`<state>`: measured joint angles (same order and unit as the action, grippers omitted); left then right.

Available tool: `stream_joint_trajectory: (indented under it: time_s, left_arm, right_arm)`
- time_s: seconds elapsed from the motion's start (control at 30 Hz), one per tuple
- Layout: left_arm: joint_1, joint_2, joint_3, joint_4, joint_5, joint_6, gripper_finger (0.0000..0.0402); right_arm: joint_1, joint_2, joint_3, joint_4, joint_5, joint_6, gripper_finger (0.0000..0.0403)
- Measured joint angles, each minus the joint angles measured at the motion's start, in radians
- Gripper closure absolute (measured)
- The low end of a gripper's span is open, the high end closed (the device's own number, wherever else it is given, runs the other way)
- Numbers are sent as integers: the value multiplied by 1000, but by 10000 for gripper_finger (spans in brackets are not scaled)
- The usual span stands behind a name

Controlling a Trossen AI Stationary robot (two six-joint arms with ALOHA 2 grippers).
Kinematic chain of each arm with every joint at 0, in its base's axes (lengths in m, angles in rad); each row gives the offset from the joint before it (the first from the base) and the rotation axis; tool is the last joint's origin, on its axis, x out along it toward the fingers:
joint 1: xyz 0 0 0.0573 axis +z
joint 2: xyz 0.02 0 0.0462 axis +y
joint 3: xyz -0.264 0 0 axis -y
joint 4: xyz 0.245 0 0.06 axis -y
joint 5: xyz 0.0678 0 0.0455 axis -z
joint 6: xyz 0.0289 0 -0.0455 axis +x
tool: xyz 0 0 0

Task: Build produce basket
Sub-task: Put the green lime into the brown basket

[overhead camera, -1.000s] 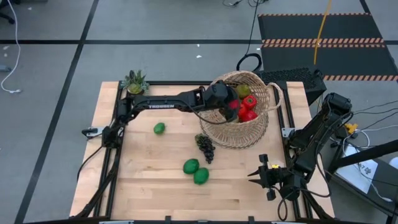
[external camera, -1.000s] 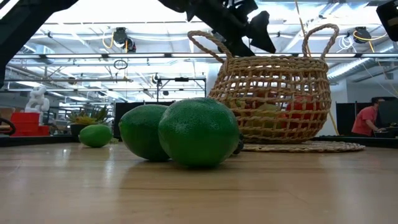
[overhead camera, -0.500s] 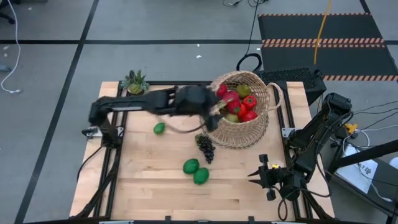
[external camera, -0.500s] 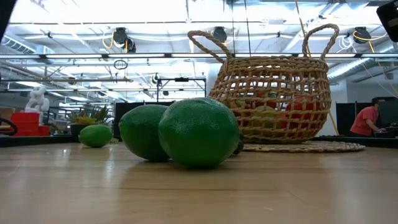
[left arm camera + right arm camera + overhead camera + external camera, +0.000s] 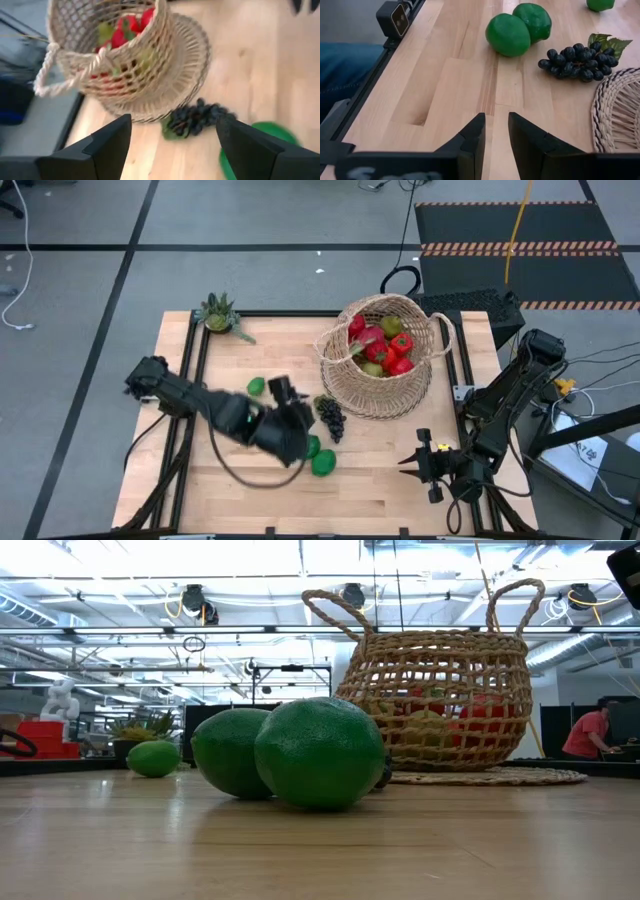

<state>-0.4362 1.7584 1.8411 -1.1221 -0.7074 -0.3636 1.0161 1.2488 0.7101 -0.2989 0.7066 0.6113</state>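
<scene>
the wicker basket [image 5: 382, 360] stands right of centre in the upper half of the high view, on a flat woven mat [image 5: 408, 402] on the wooden counter [image 5: 250, 480]. inside it the produce is a pile of red and yellow-green pieces [image 5: 380, 348]; they overlap too much to count exactly.

outside the basket there are 3 limes and 1 bunch of dark grapes. 1 small lime [image 5: 257, 386] lies alone left of centre. 2 larger limes sit together just below centre: 1 [image 5: 324, 464] is plain to see, the other [image 5: 311, 446] is mostly covered by the left arm. the grapes [image 5: 330, 417] lie just beside the mat's lower-left edge. 1 small spiky potted plant [image 5: 217, 313] stands at the counter's upper-left corner.

the left arm reaches from the left edge of the counter toward the middle, blurred, with the left gripper [image 5: 290, 430] over the 2 limes and beside the grapes. in its wrist view its jaws stand wide apart with nothing between them, the basket [image 5: 107, 47] and grapes [image 5: 197, 117] ahead.

the right arm waits folded at the right edge, the right gripper [image 5: 420, 463] at the lower right pointing left over the counter. in its wrist view the jaws are narrow, nearly together, holding nothing.

in the low view the 2 limes [image 5: 320, 752] fill the centre and only a small dark part of the right arm shows at the top right edge; a person in red [image 5: 586, 730] stands far right in the room.
</scene>
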Motion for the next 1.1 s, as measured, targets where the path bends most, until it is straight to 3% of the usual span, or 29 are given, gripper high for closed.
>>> stream_joint_trajectory:
  time_s: [0.13,0.3,0.57,0.67,0.87,1.1]
  left_arm:
    - [-62,-38,-147,-30,-100,-126,117]
    - [-63,-85,-326,11,12,-259,117]
    - [-72,-108,-578,443,162,-204,117]
    - [-98,-105,-666,607,180,-197,117]
    - [-161,-104,-785,753,157,-249,112]
    - [-210,-89,-922,984,89,-175,34]
  right_arm:
    - [0,0,0,0,4,-26,326]
    - [0,0,0,2,7,-52,326]
    - [-23,0,0,2,4,-67,326]
    - [-27,0,0,3,2,-70,326]
    - [-26,0,0,2,0,-58,326]
    - [-26,0,0,4,0,-56,326]
